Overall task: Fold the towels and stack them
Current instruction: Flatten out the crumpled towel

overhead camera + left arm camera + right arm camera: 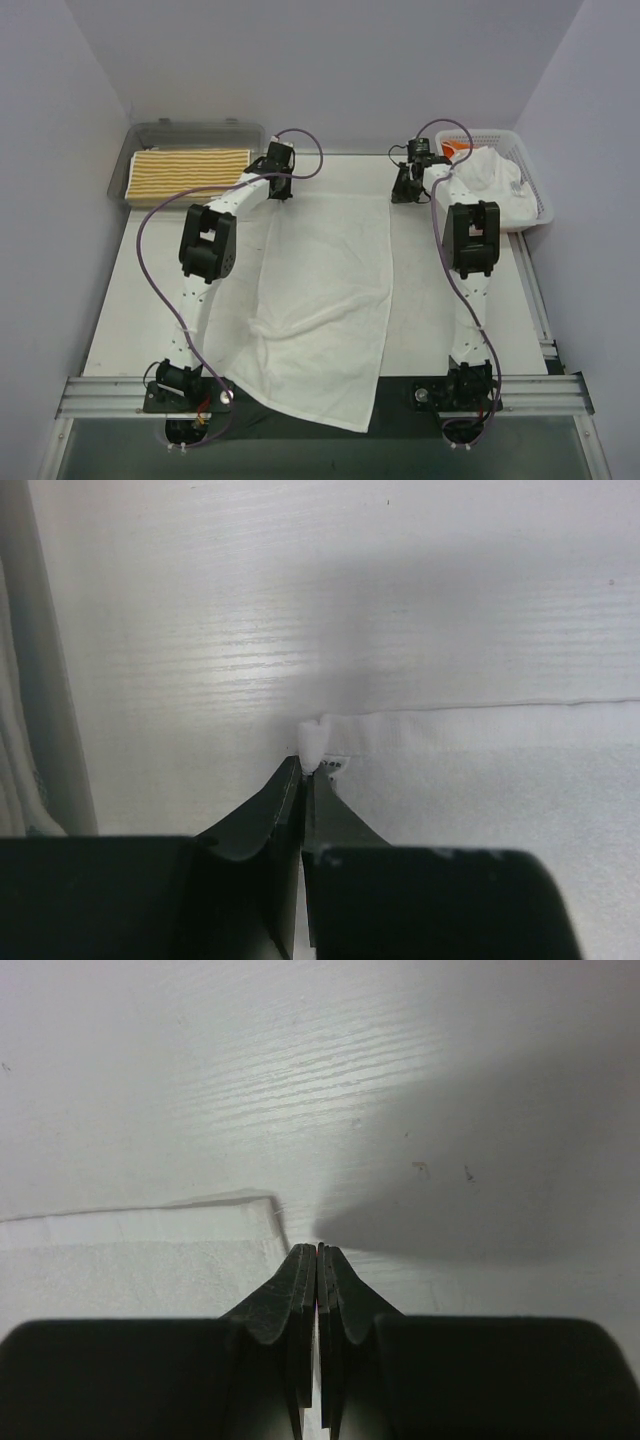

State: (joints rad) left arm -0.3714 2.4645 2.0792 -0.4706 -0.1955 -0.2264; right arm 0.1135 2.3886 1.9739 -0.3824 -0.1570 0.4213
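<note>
A plain white towel lies spread on the table, its near end hanging over the front edge. My left gripper is at its far left corner. In the left wrist view the gripper is shut on a small pinch of the towel corner. My right gripper is at the far right corner. In the right wrist view it is shut, and the towel corner lies flat just left of the tips. A folded yellow-and-white striped towel lies in the tray. The green striped towel is out of view.
The clear grey tray stands at the far left. A white mesh basket at the far right holds bunched white towels and something orange. Walls close in on three sides. A metal rail runs along the front.
</note>
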